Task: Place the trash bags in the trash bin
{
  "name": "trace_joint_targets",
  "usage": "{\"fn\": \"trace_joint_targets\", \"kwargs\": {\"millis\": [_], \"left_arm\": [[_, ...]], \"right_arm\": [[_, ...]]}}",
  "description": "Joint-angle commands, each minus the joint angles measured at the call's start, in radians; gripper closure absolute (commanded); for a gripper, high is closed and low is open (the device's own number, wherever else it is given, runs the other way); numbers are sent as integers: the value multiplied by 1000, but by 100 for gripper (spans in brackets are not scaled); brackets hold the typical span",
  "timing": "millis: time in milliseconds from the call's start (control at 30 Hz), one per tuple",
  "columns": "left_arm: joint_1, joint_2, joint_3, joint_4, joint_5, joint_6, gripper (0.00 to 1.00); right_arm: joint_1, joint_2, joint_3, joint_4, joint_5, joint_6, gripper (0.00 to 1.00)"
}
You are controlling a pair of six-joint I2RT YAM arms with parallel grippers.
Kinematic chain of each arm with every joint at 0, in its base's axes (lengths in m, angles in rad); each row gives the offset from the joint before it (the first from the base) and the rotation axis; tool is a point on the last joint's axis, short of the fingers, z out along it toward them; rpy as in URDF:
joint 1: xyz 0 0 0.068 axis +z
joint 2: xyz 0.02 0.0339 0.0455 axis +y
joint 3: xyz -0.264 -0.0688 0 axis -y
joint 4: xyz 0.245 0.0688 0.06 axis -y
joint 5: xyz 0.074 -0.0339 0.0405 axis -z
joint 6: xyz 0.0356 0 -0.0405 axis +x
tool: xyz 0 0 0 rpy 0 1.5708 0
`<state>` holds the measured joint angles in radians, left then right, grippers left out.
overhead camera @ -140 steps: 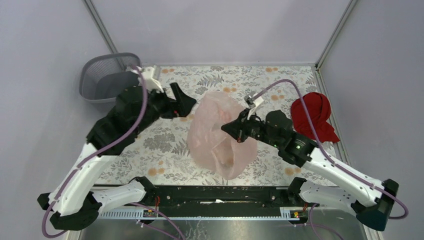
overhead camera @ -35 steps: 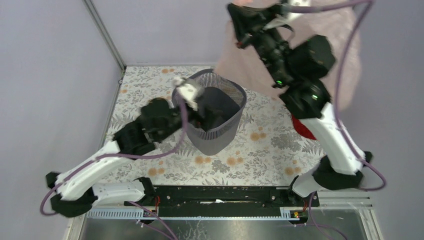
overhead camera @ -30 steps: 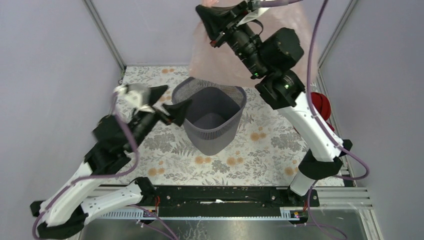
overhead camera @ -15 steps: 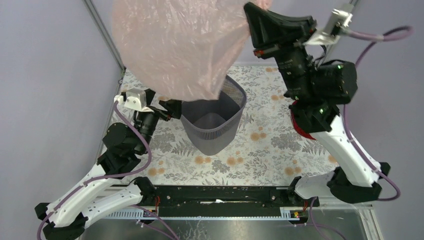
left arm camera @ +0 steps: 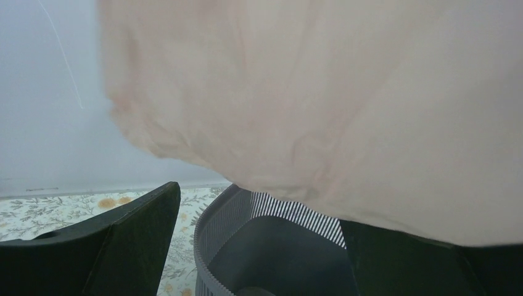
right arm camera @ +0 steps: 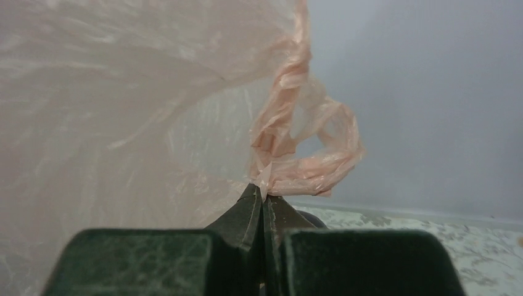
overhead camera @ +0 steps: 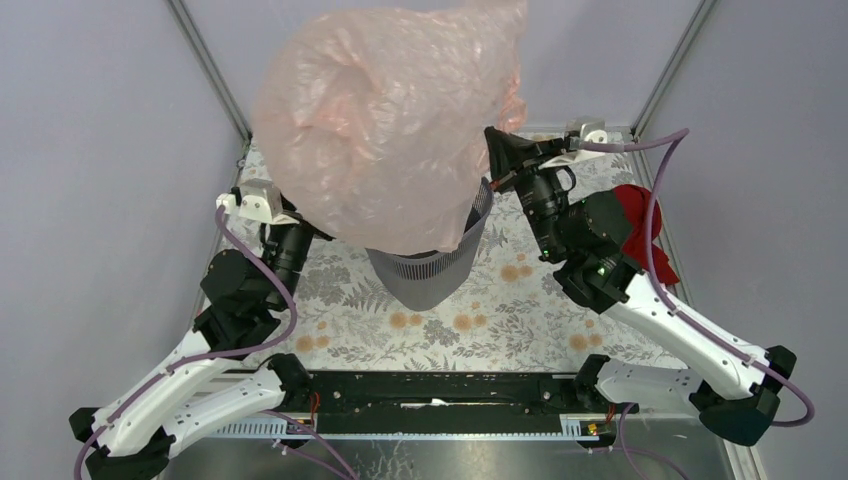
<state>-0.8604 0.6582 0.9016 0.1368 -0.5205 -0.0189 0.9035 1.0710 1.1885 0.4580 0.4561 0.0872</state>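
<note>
The pale-pink translucent trash bag (overhead camera: 390, 120) billows in the air above the trash bin (overhead camera: 425, 275), hiding most of its mouth. My right gripper (overhead camera: 497, 150) is beside the bin's right rim, shut on a twisted corner of the bag (right arm camera: 290, 154); its tips (right arm camera: 262, 197) pinch the film. My left gripper (left arm camera: 259, 209) is open at the bin's left side, hidden under the bag in the top view. The bin's mesh wall and rim (left arm camera: 216, 240) show between its fingers (left arm camera: 123, 246). The bag (left arm camera: 339, 92) hangs just over them.
A red cloth bundle (overhead camera: 640, 215) lies on the floral mat (overhead camera: 520, 300) at the right, behind my right arm. Grey walls and metal corner posts (overhead camera: 205, 65) close in the back and sides.
The bin came from the back left corner to the middle of the mat. In the last half second my right arm dropped toward the bin's right rim, and the bag sank over the bin.
</note>
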Motion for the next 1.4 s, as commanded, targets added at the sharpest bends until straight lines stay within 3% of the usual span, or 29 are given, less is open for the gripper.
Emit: {"fn": "trace_joint_targets", "kwargs": {"millis": [0, 333, 567, 667, 767, 967, 1133, 1267, 1367], "left_arm": [[3, -15, 2, 49, 16, -36, 1], [5, -75, -29, 90, -61, -37, 1], [5, -73, 6, 60, 6, -50, 1], [6, 61, 175, -134, 124, -66, 1], [19, 220, 369, -345, 149, -115, 1], [189, 532, 833, -645, 357, -204, 1], [230, 739, 1124, -705, 409, -231, 1], [273, 777, 1094, -556, 485, -239, 1], [297, 870, 1140, -549, 624, -230, 1]], "right_arm": [[4, -104, -13, -7, 126, -11, 100], [4, -156, 60, -245, 31, 45, 100], [5, -167, 105, -367, -79, 94, 100], [5, -180, 118, -407, -143, 100, 100], [5, -171, 171, -505, -267, 106, 100], [5, -131, 101, -468, -492, 219, 100], [5, -93, 94, -410, -637, 280, 100], [5, -109, 91, -425, -672, 294, 100], [5, -140, 73, -424, -670, 298, 100]]}}
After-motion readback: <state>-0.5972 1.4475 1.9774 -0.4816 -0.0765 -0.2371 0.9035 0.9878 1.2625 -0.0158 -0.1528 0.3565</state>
